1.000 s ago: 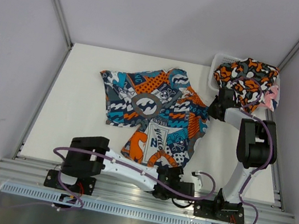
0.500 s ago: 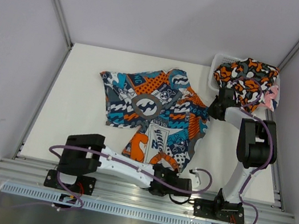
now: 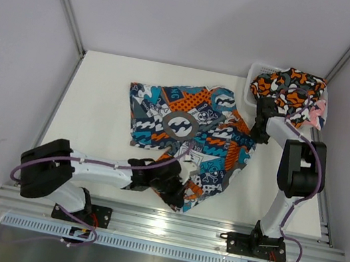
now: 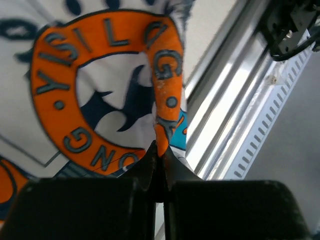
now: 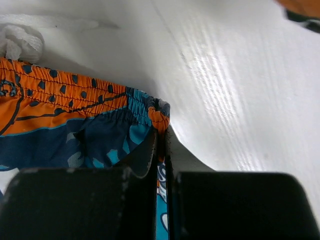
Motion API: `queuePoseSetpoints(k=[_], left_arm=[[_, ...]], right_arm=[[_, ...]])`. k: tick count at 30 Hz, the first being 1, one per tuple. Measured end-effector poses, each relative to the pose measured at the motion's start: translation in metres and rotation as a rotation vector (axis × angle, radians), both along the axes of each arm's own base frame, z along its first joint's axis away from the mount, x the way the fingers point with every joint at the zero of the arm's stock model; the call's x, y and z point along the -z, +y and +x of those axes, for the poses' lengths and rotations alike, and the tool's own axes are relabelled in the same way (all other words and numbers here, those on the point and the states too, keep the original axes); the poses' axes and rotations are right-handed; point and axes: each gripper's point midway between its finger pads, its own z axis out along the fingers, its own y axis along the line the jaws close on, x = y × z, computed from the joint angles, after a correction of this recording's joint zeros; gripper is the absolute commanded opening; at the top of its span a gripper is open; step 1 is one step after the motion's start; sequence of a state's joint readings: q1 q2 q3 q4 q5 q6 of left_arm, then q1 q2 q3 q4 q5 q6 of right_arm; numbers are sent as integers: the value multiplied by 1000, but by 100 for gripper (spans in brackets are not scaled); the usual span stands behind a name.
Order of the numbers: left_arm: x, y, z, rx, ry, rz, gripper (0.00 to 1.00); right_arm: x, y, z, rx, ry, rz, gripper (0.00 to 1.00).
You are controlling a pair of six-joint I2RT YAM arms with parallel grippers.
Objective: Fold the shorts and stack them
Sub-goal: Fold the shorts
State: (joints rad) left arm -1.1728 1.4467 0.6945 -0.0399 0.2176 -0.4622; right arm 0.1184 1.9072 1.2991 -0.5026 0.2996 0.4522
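The blue-teal-orange patchwork shorts (image 3: 191, 134) lie spread across the middle of the table. My left gripper (image 3: 175, 187) is shut on their near hem; in the left wrist view the fabric with an orange ring print (image 4: 107, 95) is pinched at the gripper (image 4: 159, 150). My right gripper (image 3: 258, 131) is shut on the right end of the waistband, and the right wrist view shows the gathered orange and teal band (image 5: 100, 100) caught at the gripper (image 5: 162, 132). Orange-black-white camouflage shorts (image 3: 287, 90) fill the basket, with a pink piece (image 3: 315, 115) showing beside them.
A white mesh basket (image 3: 259, 71) stands at the table's back right corner. An aluminium rail (image 3: 171, 229) runs along the near edge, just below the held hem. White walls with metal posts close in the table on both sides.
My left gripper closed on the shorts' near hem and the arm swung left. The whole shorts shifted to the right and the near leg folded inward. The right gripper moved slightly right.
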Motion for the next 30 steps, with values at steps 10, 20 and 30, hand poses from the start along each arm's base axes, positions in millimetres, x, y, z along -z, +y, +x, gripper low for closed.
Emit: queuePoseSetpoints(k=[10, 20, 30], left_arm=[[3, 33, 13, -104, 197, -132, 0], [-66, 39, -11, -5, 135, -289, 0], [-114, 34, -58, 119, 90, -301, 0]], right_arm=[[-35, -13, 2, 33, 43, -103, 0], [-68, -8, -44, 48, 110, -114, 0], [-140, 2, -116, 124, -53, -45, 0]])
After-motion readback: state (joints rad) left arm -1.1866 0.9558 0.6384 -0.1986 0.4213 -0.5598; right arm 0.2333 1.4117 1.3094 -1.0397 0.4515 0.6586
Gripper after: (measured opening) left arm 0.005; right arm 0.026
